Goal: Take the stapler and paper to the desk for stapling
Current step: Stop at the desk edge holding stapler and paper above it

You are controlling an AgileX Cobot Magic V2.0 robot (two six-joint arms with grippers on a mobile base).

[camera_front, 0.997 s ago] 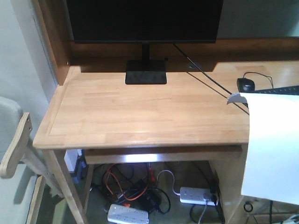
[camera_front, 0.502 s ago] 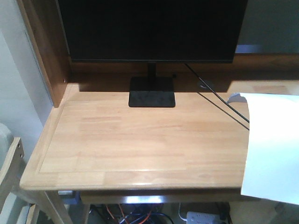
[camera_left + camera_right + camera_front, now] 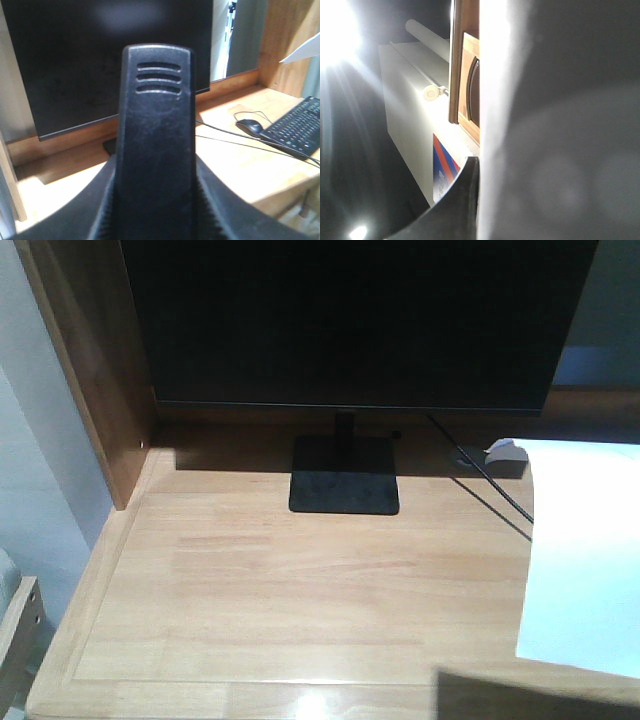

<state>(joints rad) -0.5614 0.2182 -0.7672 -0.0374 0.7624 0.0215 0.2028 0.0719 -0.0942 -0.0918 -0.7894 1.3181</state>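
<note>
stapler: the stapler [image 3: 155,125] stands upright in the left wrist view, black, with three short grooves near its top; it is in the air in front of the monitor [image 3: 350,320], not on the wood.
paper: the paper [image 3: 585,550] hangs at the right of the front view, above the desk's right part, covering it down to the front.
desk: the desk [image 3: 300,580] is light wood with plain grain; a darker brown side panel [image 3: 95,360] rises on its left.
on the desk: the monitor stand [image 3: 345,488] sits at the back centre, and a black cable [image 3: 495,488] runs from it toward the paper. A mouse [image 3: 248,127] and a keyboard [image 3: 295,127] lie farther right.
left gripper: the left gripper [image 3: 155,200] is closed on the stapler, with dark fingers [image 3: 107,215] pressing its lower sides.
right gripper: the right gripper [image 3: 480,200] clamps the paper. One dark finger [image 3: 457,200] lies against the sheet, which fills the right half of that view; the other finger is hidden.
room: glare and a white box-like unit [image 3: 410,125] show beyond the sheet.
open room: bare wood runs from the stand to the front edge, bounded by the side panel on the left and the paper on the right.
</note>
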